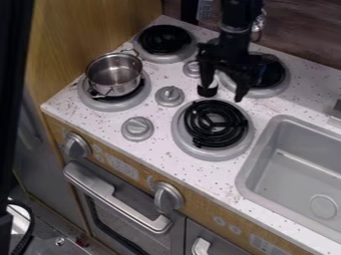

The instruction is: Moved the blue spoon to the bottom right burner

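In the camera view, the gripper [224, 94] hangs over the bench [160, 149], between the far right burner [283, 84] and the near right burner [220, 153], its fingers spread with a gap between the tips. Where the blue spoon lies, I cannot tell, so its handling is a matter of judgement. As a toy kitchen piece it is probably light and fairly stiff, unlikely to break, but perhaps smooth enough to turn in a loose grip. The middle of the handle, close to its balance, looks the best place to take hold, with one finger on each narrow side; a hold at the handle's end could let the bowl droop or swing. Only a modest squeeze should be needed. On the near right burner, the black coil's uneven rings could tip or roll so light a thing, so a low, level release seems wise.
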Controlling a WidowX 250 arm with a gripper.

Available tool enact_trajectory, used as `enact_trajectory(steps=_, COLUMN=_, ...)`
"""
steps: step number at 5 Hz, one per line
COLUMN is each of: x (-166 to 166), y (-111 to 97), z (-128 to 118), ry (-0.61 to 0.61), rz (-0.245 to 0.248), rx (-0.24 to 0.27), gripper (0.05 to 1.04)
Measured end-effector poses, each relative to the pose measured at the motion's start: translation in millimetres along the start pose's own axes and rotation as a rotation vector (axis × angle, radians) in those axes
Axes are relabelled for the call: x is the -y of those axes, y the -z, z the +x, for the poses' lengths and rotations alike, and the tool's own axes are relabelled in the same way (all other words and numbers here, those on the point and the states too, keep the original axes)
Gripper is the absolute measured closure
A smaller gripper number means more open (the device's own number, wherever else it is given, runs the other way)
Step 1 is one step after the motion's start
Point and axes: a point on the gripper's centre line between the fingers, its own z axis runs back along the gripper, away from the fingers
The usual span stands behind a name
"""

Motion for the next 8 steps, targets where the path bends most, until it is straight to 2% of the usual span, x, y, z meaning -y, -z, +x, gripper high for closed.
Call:
enact_trajectory(steps=1, x=11.9, y=-4.1, z=29.9, ry=0.037, rz=-0.001, rx=0.069, gripper=0.085)
enact_trajectory(steps=2, x=14.8, y=-2.8, z=50.3, ry=0.037, rz=-0.007, rx=0.101, gripper=0.085)
enact_trajectory(steps=4, x=9.4, y=27.4, z=71.4, ry=0.028, rz=0.003, rx=0.067, gripper=0.085)
enact_trajectory(steps=5, x=3.5, y=37.4, z=77.5, ry=0.011, rz=0.017, rx=0.054, gripper=0.085)
enact_trajectory(steps=6, x=-4.8, y=37.4, z=87.6, ry=-0.012, rz=0.023, rx=0.077, gripper=0.085)
enact_trajectory(steps=7, x=-14.7, y=48.4, z=92.7, ry=-0.037, rz=0.032, rx=0.061, gripper=0.119)
enact_trajectory(steps=8, x=-18.9, y=46.2, z=97.5, ry=-0.043, rz=0.039, rx=0.077, gripper=0.39)
